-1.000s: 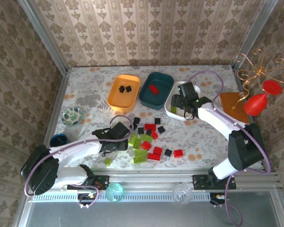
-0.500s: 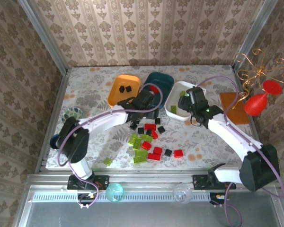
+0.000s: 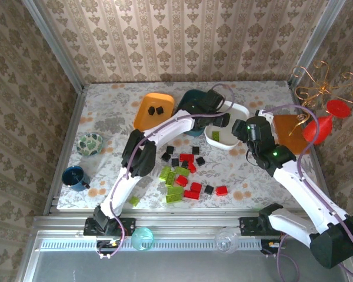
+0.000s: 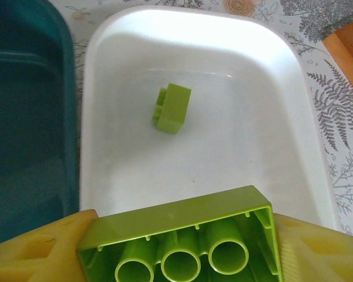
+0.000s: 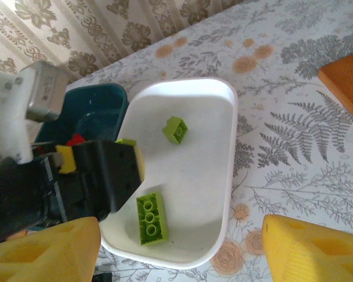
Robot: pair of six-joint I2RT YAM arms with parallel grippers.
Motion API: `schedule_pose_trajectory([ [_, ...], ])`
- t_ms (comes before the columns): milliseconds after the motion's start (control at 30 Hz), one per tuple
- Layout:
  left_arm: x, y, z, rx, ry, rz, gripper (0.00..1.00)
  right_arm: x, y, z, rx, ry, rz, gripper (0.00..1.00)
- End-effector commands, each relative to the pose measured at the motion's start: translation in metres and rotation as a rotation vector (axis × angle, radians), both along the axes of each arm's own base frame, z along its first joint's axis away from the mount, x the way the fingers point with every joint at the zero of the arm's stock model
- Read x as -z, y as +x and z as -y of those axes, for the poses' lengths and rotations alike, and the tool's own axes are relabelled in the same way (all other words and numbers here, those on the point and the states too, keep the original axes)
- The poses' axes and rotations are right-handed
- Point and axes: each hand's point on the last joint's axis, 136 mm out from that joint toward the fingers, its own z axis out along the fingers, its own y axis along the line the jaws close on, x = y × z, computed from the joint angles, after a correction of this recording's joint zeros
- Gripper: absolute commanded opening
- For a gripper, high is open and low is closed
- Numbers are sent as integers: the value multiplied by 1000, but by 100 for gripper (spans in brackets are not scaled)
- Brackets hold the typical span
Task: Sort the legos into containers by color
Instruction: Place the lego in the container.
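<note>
Left hand (image 3: 219, 120) grips a lime-green brick (image 4: 179, 241) above the white tub (image 4: 253, 117); best released low and centred. Right hand (image 5: 179, 249) hangs unclenched, empty.

Place: lab test booth dressed as a home | Signs: damask wallpaper panels (image 3: 182, 41) in aluminium frame (image 3: 54, 46), floral tablecloth (image 3: 106, 106), robot arms (image 3: 300, 182) bolted to rail (image 3: 188, 222)

High rear overview, downward; both wrist views close over the same white tub (image 4: 235, 135)
</note>
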Motion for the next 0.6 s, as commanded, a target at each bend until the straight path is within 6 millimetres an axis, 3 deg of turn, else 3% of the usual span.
schedule_pose_trajectory([
  [0, -1, -3, 7, 21, 2, -37, 67, 10, -12, 9, 34, -9, -26, 74],
  [133, -30, 3, 18, 12, -83, -13, 81, 14, -15, 5, 2, 0, -42, 76],
  [267, -68, 6, 8, -6, -148, 30, 88, 19, -19, -2, -39, 11, -67, 77],
  [433, -107, -5, -33, -59, -267, 71, 92, 36, -24, -23, -156, 38, -119, 76],
  [567, -120, -31, -86, -116, -345, 100, 99, 58, -32, -59, -334, 41, -213, 76],
])
